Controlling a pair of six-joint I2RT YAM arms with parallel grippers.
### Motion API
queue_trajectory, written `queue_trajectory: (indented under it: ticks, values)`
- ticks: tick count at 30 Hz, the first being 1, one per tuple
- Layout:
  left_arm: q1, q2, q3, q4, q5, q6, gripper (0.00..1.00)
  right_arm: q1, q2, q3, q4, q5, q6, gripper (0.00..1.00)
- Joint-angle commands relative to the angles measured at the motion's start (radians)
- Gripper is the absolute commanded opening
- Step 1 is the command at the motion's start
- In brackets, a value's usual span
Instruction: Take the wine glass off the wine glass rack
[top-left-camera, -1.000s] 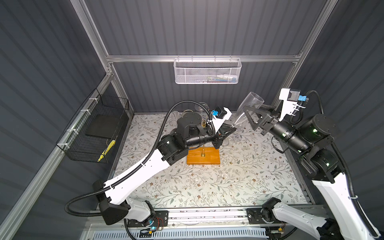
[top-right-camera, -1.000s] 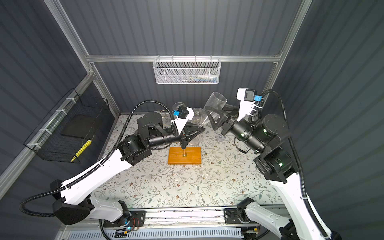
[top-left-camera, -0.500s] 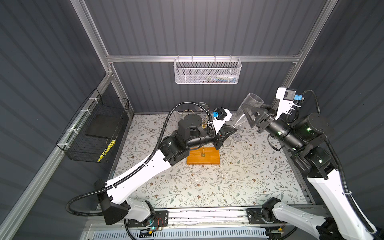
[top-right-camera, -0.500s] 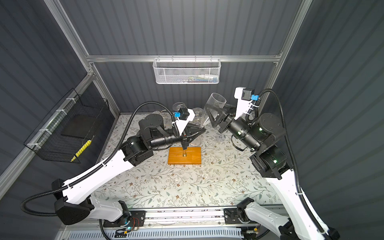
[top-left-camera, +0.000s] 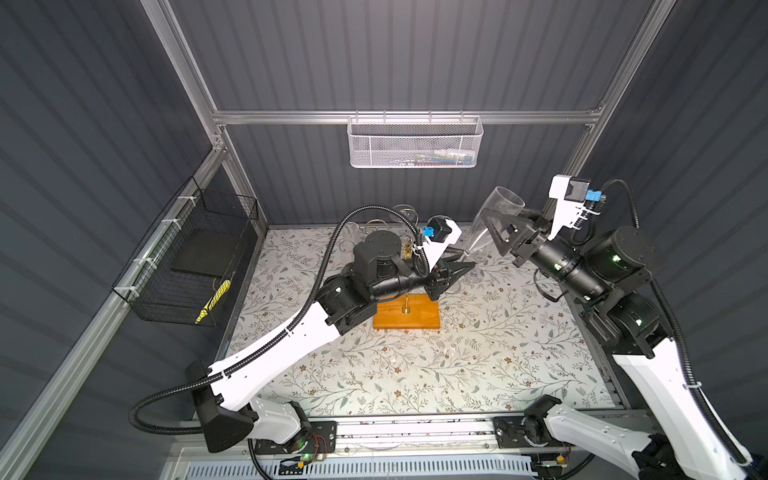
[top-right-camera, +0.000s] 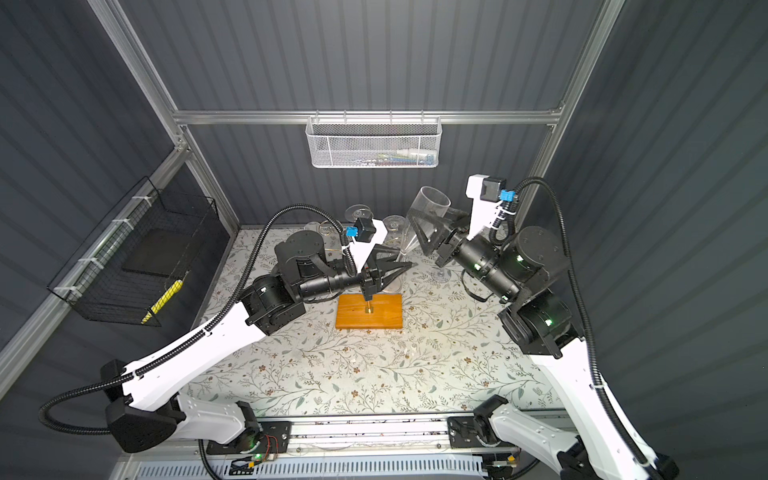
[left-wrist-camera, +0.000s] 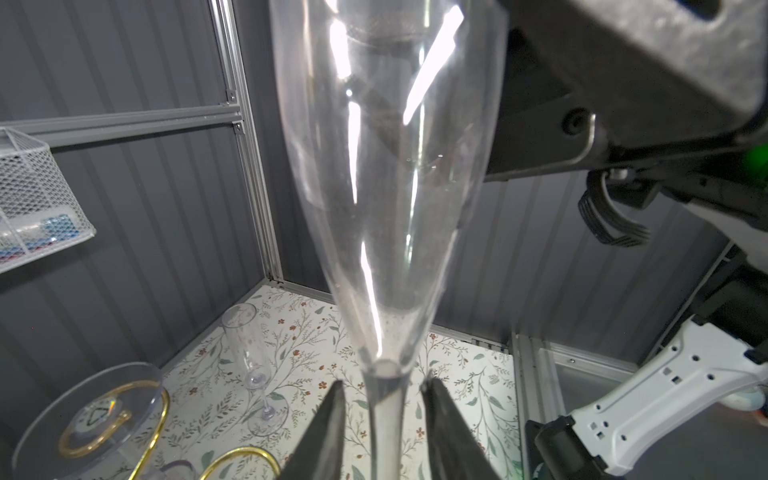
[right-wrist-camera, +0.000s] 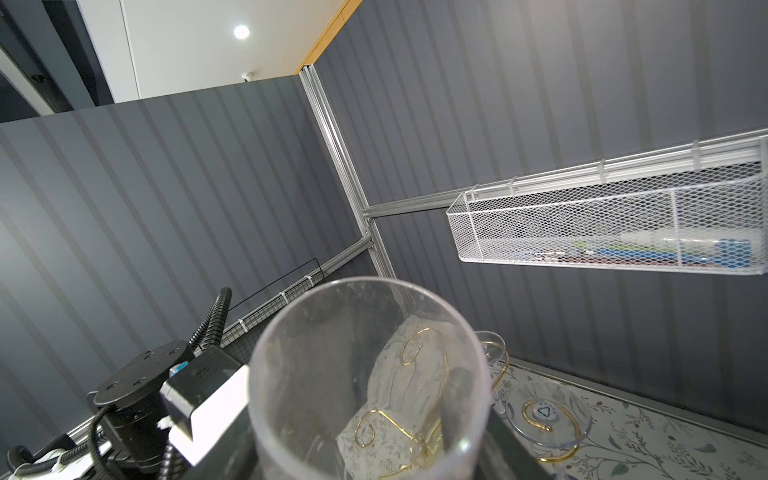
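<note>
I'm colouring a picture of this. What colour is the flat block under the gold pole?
The wooden base is orange-brown, clearest in a top view.

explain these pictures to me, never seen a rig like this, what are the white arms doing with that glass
These are two robot arms. Two pictures look down from overhead; two come from cameras on the wrists. On the flowered table stands a gold wine glass rack on a wooden base, with glasses hanging from it. The right claw grips a wine glass by its bowl, in the air, clear of the rack. The left claw is open, its fingers either side of the stem without touching.
</note>
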Motion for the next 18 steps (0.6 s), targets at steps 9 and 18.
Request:
queue_trajectory:
  ticks: [9,18]
  values:
    - [-0.007,-0.066,-0.030,0.051,-0.033,-0.022,0.72,0.000,-0.044,-0.002,-0.006,0.014,-0.081,0.54]
    - [-0.007,-0.195,-0.072,0.020,-0.161,-0.009,0.79,0.000,-0.094,0.016,-0.124,0.102,-0.226,0.54]
